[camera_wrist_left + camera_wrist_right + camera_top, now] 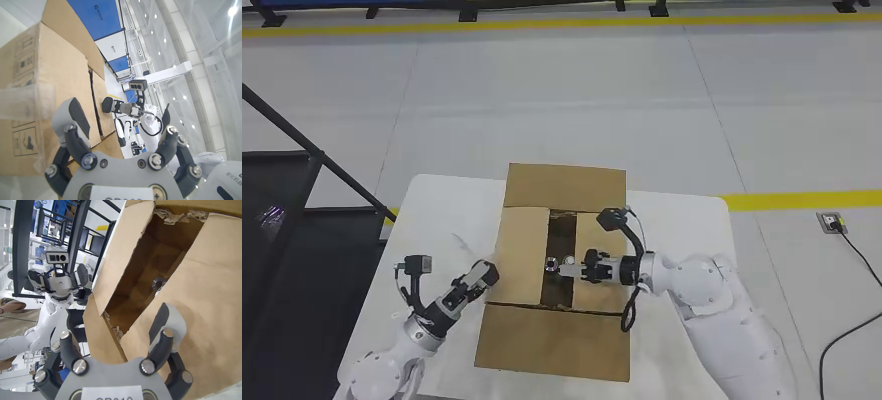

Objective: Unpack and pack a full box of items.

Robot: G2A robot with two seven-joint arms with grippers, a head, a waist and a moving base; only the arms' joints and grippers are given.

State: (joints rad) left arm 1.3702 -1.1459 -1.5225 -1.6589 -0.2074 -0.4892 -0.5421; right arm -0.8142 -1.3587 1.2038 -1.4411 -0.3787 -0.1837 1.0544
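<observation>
A cardboard box (564, 185) stands in the middle of the white table (687, 225), its far and near flaps folded outward. The two inner flaps lie partly apart, leaving a dark gap (562, 235). Down in that gap sits a small round silver item (157, 283). My right gripper (570, 268) hovers over the gap, open; one finger (166, 321) rests on the right inner flap (198, 291) and the other is in plain sight. My left gripper (485, 273) is open beside the box's left wall (43, 79), holding nothing. The right gripper (107, 105) is visible above the box top.
A black metal frame (282, 190) stands just off the table's left side. Bare table surface lies right of the box and along its left edge. A cable (852, 250) runs across the floor at the right.
</observation>
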